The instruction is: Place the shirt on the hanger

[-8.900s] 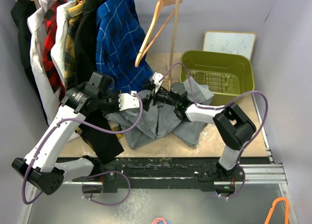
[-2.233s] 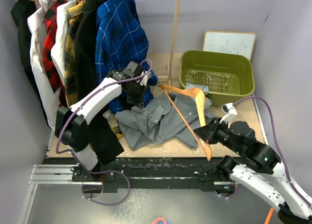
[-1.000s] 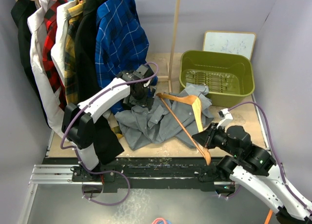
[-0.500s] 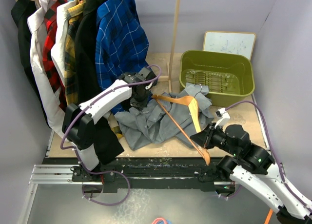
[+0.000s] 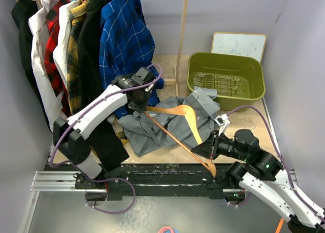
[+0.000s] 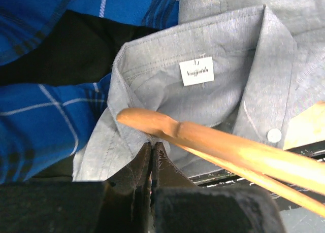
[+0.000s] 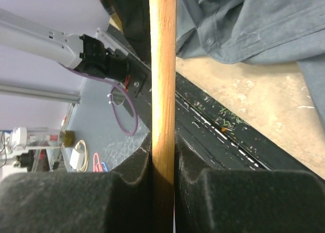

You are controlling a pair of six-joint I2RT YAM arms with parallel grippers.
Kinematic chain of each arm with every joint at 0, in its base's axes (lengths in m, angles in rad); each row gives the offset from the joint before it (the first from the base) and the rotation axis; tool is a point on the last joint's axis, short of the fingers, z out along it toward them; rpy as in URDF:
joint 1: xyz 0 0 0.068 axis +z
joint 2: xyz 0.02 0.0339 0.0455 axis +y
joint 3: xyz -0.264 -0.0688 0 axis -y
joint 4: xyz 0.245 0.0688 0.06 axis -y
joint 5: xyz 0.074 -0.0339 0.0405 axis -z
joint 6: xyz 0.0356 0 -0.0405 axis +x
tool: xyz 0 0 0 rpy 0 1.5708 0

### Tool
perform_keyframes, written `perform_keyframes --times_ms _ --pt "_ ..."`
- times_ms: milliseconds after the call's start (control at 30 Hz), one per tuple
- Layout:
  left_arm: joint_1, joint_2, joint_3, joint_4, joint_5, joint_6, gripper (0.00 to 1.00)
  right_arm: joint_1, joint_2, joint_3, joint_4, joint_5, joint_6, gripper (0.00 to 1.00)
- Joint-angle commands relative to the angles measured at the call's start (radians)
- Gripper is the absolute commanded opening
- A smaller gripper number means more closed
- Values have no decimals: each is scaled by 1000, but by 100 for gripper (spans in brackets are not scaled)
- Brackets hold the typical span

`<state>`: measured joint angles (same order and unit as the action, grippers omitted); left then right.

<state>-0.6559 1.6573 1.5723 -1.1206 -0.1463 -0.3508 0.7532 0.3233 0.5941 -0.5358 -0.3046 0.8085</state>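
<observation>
Hanger [image 5: 179, 111] had swung leftward since half a second ago. Its far tip, then over the middle of the shirt [image 5: 152, 134], now sat at the collar beside the left gripper [image 5: 138, 102]. The right gripper [image 5: 207, 147] had shifted slightly left with it.

Nearest the bases: the right gripper was clenched on the long wooden bar of the hanger, close to its near end. The right wrist view showed the bar squeezed tight between both pads [image 7: 101, 202]. The hanger was held tilted above the table [image 5: 256, 122], running from near right to far left across the shirt.

Mid-table: the shirt lay crumpled, its far-right part reaching the near wall of the green bin [image 5: 226, 102].

Left gripper: in the left wrist view the fingers were pressed together on the edge fabric of the shirt's collar. The collar stood open, with a white label [image 6: 196, 71] on the inside of the neckband and a small button [image 6: 274, 135] just beside the hanger. The hanger's rounded tip sat just above the fingers at the collar edge (inside the collar or lying on it, could not tell).

Far side: a whiteboard [image 5: 238, 44] leaned against the back wall behind the bin. A blue check shirt [image 5: 124, 40] hung behind the left gripper among other garments.
</observation>
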Motion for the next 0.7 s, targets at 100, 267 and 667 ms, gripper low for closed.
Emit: perform_keyframes --times_ms 100,267,667 --pt "3 -144 12 5 -24 55 0 5 78 27 121 -169 -42 0" --pt "3 -184 -15 22 -79 81 0 6 95 113 -2 -146 -75 0" --pt "2 -249 -131 73 -4 81 0 5 28 292 -297 -54 -43 0"
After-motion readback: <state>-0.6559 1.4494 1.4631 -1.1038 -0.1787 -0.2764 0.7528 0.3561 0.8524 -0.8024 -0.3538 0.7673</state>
